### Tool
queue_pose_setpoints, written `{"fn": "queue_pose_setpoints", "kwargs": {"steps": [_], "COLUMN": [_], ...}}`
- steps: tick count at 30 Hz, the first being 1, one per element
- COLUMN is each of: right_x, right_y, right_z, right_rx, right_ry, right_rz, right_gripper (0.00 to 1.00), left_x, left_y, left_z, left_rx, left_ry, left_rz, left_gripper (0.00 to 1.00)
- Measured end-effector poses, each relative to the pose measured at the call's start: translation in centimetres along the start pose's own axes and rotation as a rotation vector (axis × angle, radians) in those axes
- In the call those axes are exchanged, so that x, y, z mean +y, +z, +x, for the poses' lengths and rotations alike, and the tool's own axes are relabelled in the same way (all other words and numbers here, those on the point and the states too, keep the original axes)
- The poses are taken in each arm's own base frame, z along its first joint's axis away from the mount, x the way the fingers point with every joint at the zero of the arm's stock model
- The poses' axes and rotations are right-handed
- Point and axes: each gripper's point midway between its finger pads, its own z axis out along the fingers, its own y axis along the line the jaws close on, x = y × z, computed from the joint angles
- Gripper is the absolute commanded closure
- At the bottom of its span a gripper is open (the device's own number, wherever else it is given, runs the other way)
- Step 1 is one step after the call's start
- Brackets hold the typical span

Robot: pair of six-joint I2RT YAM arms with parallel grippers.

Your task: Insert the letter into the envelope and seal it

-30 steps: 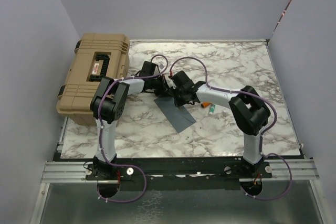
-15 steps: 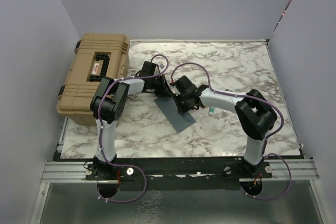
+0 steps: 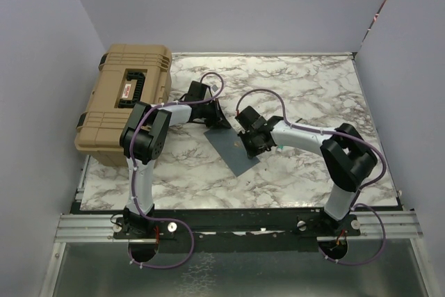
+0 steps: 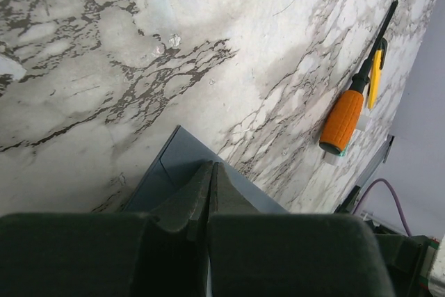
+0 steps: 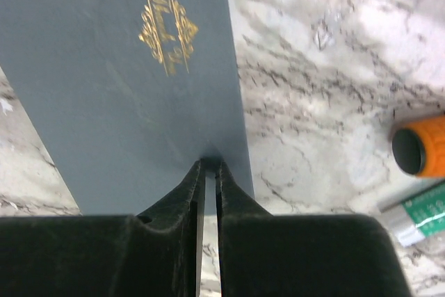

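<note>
Both arms meet over the envelope (image 3: 233,151), which lies flat and slantwise on the marble table (image 3: 313,92), gold emblem (image 5: 167,29) facing up. The left gripper (image 4: 211,166) has its 2 fingers pressed together with no gap, tips on the envelope's far corner. The right gripper (image 5: 209,165) is closed to a hairline slit, tips at the envelope's right-hand edge. Whether either has paper pinched between its fingers cannot be told. The cream letter appears in none of the 3 views and is probably inside already, which would put the work at the sealing step. The flap cannot be made out, so the next move likely calls for firm downward pressure along the closing edge without skidding the envelope toward the orange-handled screwdriver (image 4: 343,122) just beside it.
</note>
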Motion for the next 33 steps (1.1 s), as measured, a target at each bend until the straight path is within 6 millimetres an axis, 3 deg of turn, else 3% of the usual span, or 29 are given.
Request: {"fn": "queue_pose_setpoints", "kwargs": {"steps": [6, 9, 12, 14, 19, 22, 25, 28, 29, 33], "right_x": [-0.6, -1.2, -1.5, -1.7, -4.1, -7.0, -9.2, -10.0, -10.1, -10.6], "right_y": [-1.1, -2.2, -3.7, -5.2, -8.1, -8.5, -8.5, -8.2, -7.9, -6.0], "right_z": [2.2, 3.4, 2.8, 1.3, -1.8, -1.9, -1.6, -1.4, -1.3, -0.3], "right_rx": [0.079, 0.126, 0.103, 0.043, -0.103, -0.122, -0.127, -0.124, -0.118, -0.062], "right_ry": [0.02, 0.054, 0.111, 0.173, 0.408, 0.569, 0.691, 0.757, 0.767, 0.79], "right_rz": [0.024, 0.058, 0.087, 0.103, 0.167, 0.24, 0.303, 0.328, 0.333, 0.369], "right_gripper": [0.91, 0.86, 0.8, 0.68, 0.58, 0.5, 0.49, 0.49, 0.51, 0.58], "left_x": [0.0, -0.1, -0.3, -0.9, -4.8, -8.0, -10.4, -11.7, -11.8, -11.2], "left_y": [0.0, -0.1, -0.7, -1.4, -4.7, -7.4, -10.3, -12.3, -12.7, -14.0], "left_z": [0.0, -0.1, -0.2, -0.4, -2.1, -3.4, -4.3, -5.2, -5.4, -6.2], "left_rx": [0.002, 0.0, -0.003, -0.007, -0.071, -0.142, -0.225, -0.297, -0.314, -0.38], "left_ry": [0.011, 0.025, 0.035, 0.042, 0.103, 0.159, 0.205, 0.23, 0.234, 0.248], "left_rz": [-0.002, -0.009, -0.027, -0.029, 0.01, 0.046, 0.058, 0.046, 0.038, -0.036], "left_gripper": [1.0, 0.92, 0.86, 0.82, 0.56, 0.39, 0.27, 0.17, 0.04, 0.01]}}
